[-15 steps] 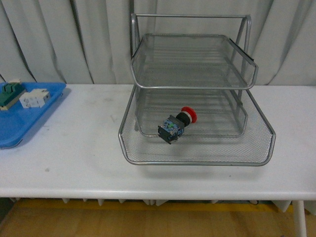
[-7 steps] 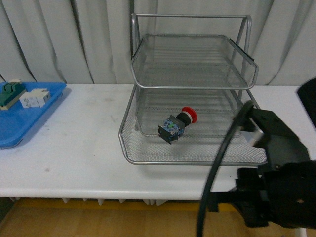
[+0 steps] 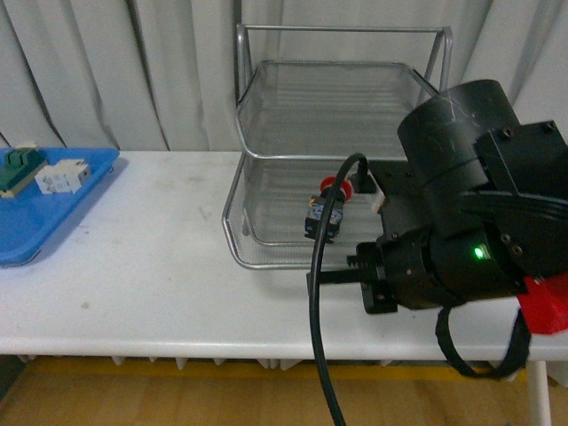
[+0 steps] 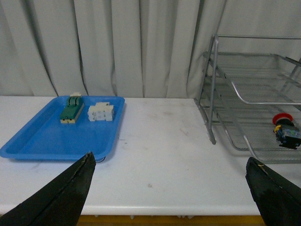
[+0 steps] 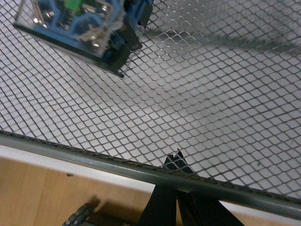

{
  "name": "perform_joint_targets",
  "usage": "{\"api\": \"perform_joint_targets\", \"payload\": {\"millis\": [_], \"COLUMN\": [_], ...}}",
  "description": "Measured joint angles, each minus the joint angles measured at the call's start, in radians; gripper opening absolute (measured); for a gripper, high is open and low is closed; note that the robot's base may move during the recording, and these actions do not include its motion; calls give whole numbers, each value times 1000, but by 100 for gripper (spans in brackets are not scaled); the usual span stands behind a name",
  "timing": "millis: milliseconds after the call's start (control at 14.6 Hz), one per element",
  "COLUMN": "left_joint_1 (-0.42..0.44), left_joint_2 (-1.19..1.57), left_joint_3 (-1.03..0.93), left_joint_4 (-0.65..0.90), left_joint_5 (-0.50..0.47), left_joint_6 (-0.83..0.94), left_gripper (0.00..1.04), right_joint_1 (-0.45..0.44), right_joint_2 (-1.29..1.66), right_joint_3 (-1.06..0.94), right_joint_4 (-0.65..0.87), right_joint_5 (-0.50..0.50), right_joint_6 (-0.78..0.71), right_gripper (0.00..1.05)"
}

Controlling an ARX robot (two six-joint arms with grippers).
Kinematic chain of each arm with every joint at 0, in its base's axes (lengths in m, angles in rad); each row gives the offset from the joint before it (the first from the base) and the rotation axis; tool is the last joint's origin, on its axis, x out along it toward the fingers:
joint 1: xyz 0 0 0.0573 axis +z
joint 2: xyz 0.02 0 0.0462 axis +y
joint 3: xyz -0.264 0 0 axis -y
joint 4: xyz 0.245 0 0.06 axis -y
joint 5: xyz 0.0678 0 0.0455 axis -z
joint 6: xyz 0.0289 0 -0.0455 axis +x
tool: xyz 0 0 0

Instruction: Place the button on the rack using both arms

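Lying on its side on the mesh of the bottom sliding tray (image 3: 266, 253), the button (image 3: 327, 213) has its red mushroom cap toward the back of the rack (image 3: 342, 106) and its black body toward the front rim. That tray sits partly drawn out from under the upper tiers, which is presumably why the switch could be dropped in from above. In the left wrist view the button (image 4: 286, 132) shows on the same lowest tier, so the placing itself looks done, and what remains is probably sliding the tray home.

The right arm (image 3: 470, 222) fills the near right of the front view, its green light on. Its right gripper (image 5: 175, 162) is closed on nothing, its fingers passing under the tray's front rim (image 5: 117, 165), the fingertips showing pinched together through the mesh just past the wire; the button's clear-and-blue base (image 5: 75, 28) lies well inside, untouched.

The left gripper (image 4: 169, 188) is spread wide and holds nothing, hanging over the white counter (image 3: 142, 266) apart from the rack. On the counter's far left lies a blue plastic tray (image 3: 35, 240) holding a green-and-cream block (image 3: 18, 169) and a white blocky part (image 3: 62, 176).
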Motion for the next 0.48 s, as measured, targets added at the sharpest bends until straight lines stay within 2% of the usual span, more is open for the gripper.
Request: {"api": "perform_joint_targets", "payload": {"millis": [344, 481], "left_joint_1": [0, 0], "left_joint_2": [0, 0], "left_joint_3": [0, 0], "left_joint_4": [0, 0], "left_joint_5": [0, 0], "left_joint_6": [0, 0], "left_gripper": [98, 98], "right_joint_1": [-61, -63], "right_joint_2": [138, 134], "right_joint_3": [298, 298], "right_joint_4": [-4, 11], "right_joint_5": [65, 63], "right_joint_6": [-64, -64], "right_gripper": [2, 2]}}
